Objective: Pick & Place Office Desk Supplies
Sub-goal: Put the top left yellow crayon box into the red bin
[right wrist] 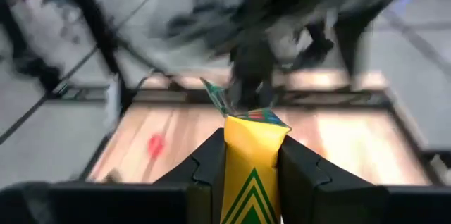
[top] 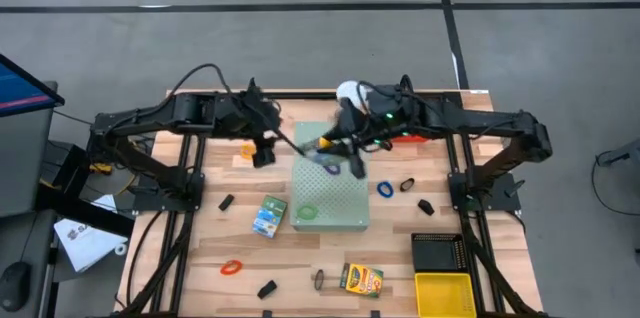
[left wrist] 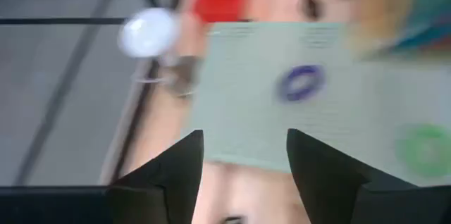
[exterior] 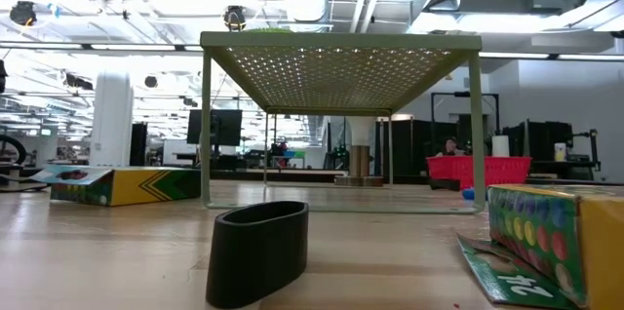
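Observation:
My right gripper point(right wrist: 251, 139) is shut on a yellow box with green chevrons point(right wrist: 251, 155), held above the far edge of the pale-green perforated board point(top: 335, 193). My left gripper point(left wrist: 244, 139) hangs open beside the board's far left corner, with nothing between its fingers. A purple loop point(top: 333, 166) and a green loop point(top: 306, 212) lie flat on the board. On the table lie a blue loop point(top: 385, 189), an orange loop point(top: 231, 267), a teal box point(top: 269, 215), a yellow-green box point(top: 361, 280) and several black clips point(top: 226, 201). My right gripper pinches the yellow box between its two fingers, one on each long side point(right wrist: 229, 157). The fingers reach in from the table's right, slanting a little downward, and lie along the box. The box's far end point(right wrist: 255, 120), with an open flap, sticks out past the fingertips. It hangs clear of the board.
A yellow and black bin point(top: 444, 273) stands at the near right corner. A white dome point(top: 347, 90) and a red item point(top: 405, 138) sit at the far edge. In the low view a black clip point(exterior: 257, 251) stands in front of the board on its legs point(exterior: 341, 66).

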